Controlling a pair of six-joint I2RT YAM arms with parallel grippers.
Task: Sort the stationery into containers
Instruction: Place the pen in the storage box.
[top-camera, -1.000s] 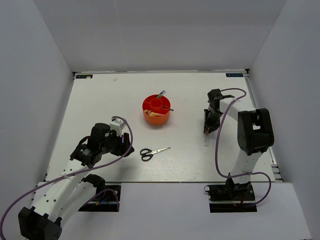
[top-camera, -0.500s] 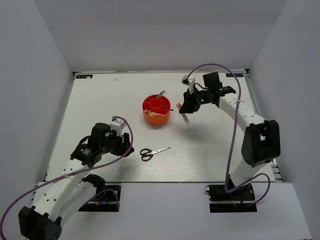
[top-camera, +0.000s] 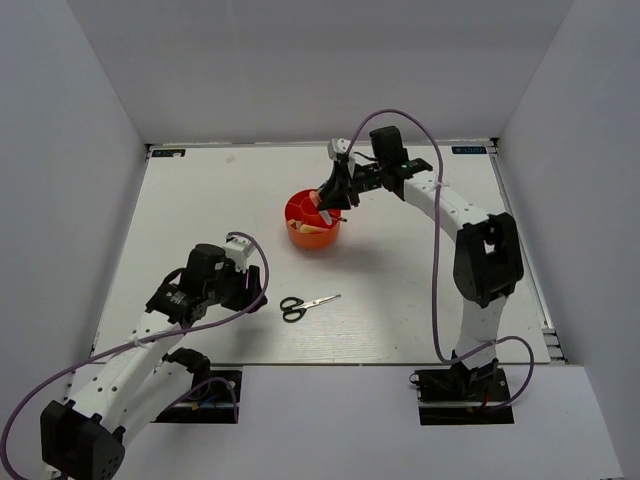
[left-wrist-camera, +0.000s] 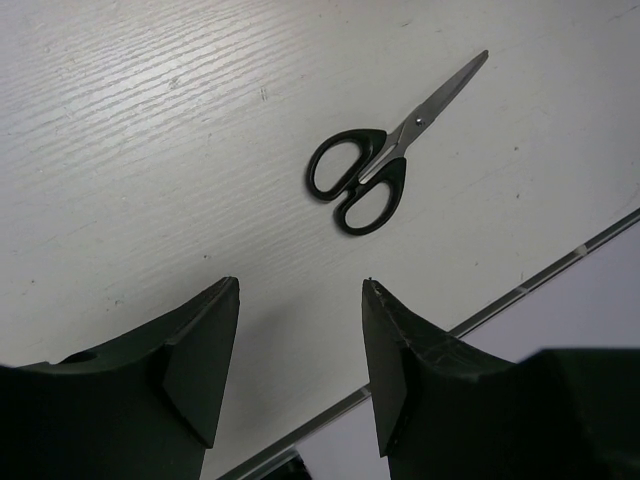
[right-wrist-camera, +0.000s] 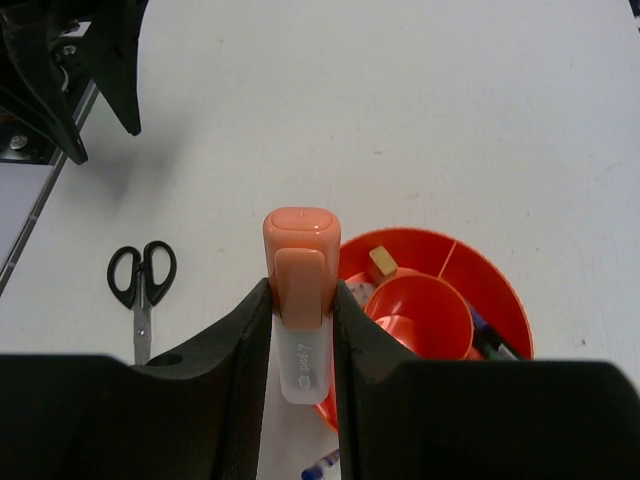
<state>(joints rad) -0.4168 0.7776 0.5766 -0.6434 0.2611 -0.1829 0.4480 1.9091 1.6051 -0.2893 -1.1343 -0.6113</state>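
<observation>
**A:** Centre-top of the overhead view: right gripper (top-camera: 331, 203) sits over the right part of the orange organiser (top-camera: 312, 241).

**B:** Claw state?

**A:** Pinching the white-orange tube (right-wrist-camera: 300, 245). In the right wrist view the fingers (right-wrist-camera: 252, 330) press on both sides of it. Orange cap points up-frame and the white body runs down between the pads.

**B:** Tube position vs the cups?

**A:** At the organiser's left edge in the wrist view, just left of the central round cup (right-wrist-camera: 418, 315). Can't tell whether it touches the rim.

**B:** Anything inside?

**A:** Tan eraser (right-wrist-camera: 381, 262) in a wedge compartment above the central cup. In the overhead view a slim pen (top-camera: 322, 188) sticks out at the organiser's top edge.

**B:** Left side?

**A:** Left gripper (top-camera: 248, 293) is lower left in the overhead view. Fingers are spread with nothing between them.

**B:** Scissors?

**A:** Black-handled scissors (top-camera: 305, 304) lie flat on the white table (top-camera: 200, 200), lower centre, near the left gripper and to its right. They are well apart from the organiser. Blades are closed, tips pointing right. In the left wrist view they lie upper right, beyond the fingertips and not touching them.
</observation>
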